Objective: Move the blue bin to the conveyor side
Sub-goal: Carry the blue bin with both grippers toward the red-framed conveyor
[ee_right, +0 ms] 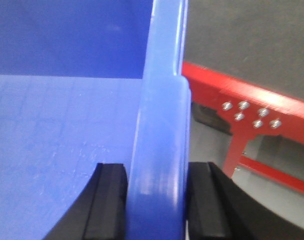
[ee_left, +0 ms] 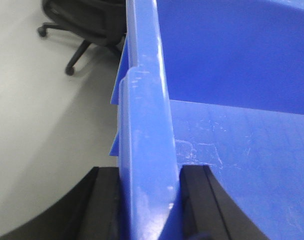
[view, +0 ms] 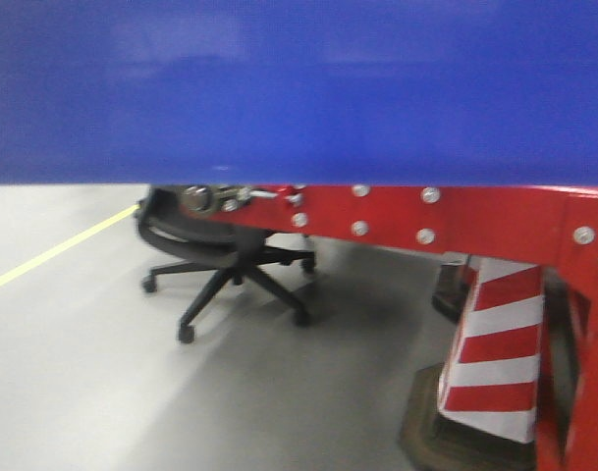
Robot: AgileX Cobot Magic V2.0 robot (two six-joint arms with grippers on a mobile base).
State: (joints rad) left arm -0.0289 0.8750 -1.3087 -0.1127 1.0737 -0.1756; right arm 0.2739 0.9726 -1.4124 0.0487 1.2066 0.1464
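Here, you see the blue bin (view: 299, 88) filling the upper half of the front view, its lower edge meeting the red frame of the conveyor (ee_right: 251, 35); in the right wrist view the black belt and bolted frame lie just beyond the bin's right wall, contact not discernible; grey floor (view: 82, 373) spreads below; a black office chair (view: 225, 260) stands near the frame's left end; a red-and-white striped guard (view: 495, 343) sits lower right; your left gripper (ee_left: 151, 200) clamps the bin's left rim between both pads; your right gripper (ee_right: 156, 200) clamps the right rim likewise; a thin yellow line (view: 53, 253) crosses the floor.
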